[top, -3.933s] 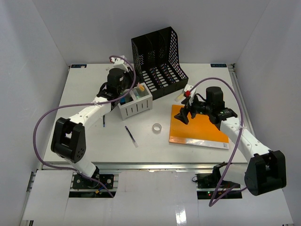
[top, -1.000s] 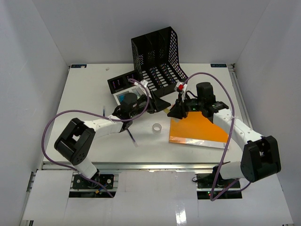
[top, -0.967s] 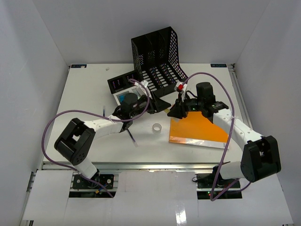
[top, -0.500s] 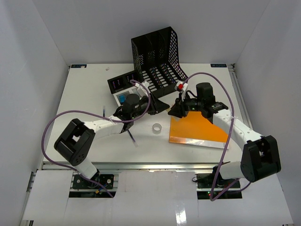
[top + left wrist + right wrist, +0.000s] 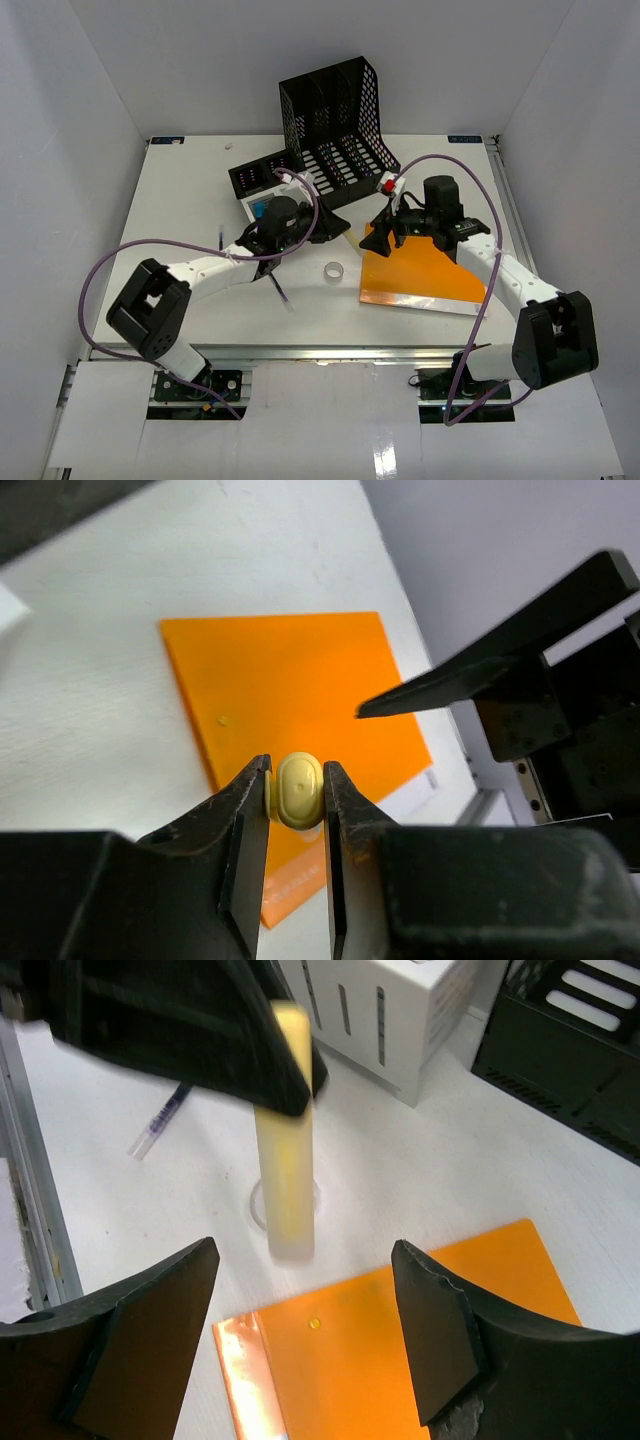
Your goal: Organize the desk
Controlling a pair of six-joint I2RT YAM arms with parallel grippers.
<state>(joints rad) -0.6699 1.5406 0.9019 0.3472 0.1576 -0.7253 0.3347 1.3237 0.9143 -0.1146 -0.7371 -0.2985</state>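
Observation:
On the white desk (image 5: 180,200), my left gripper (image 5: 297,780) is shut on a pale yellow marker (image 5: 298,790), seen end-on between its black fingers above the orange folder (image 5: 290,690). In the right wrist view the marker (image 5: 283,1160) sticks out of the left gripper's jaws toward me. My right gripper (image 5: 303,1255) stands open just short of the marker's free end, touching nothing. In the top view the two grippers, left (image 5: 345,228) and right (image 5: 375,237), face each other at mid-desk over the folder's (image 5: 425,270) left corner.
A clear tape roll (image 5: 334,270) and a pen (image 5: 279,285) lie near the front. A white organizer box (image 5: 258,207) and a flat black tray (image 5: 255,175) sit behind the left arm. A black file rack (image 5: 335,130) stands at the back.
My left gripper has closed on the yellow marker. My right gripper has opened, let the marker go and drawn back slightly to the right.

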